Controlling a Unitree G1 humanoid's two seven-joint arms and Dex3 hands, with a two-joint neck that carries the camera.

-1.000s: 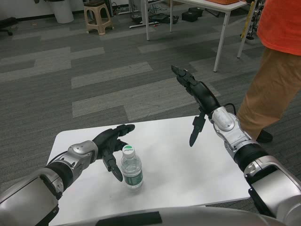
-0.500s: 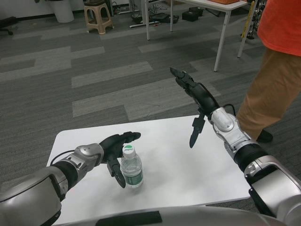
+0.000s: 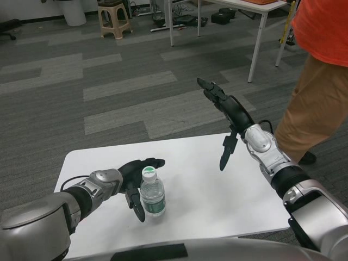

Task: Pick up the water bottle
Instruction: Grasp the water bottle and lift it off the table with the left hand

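Left hand [image 3: 133, 176] cupped against the water bottle [image 3: 152, 193], fingers apart and reaching round the cap and down the near side, not yet clamped, apparently lining up a side grasp. Bottle upright near the front edge of the white table [image 3: 217, 201]. Right hand [image 3: 231, 114] raised clear, fingers spread, holding nothing.
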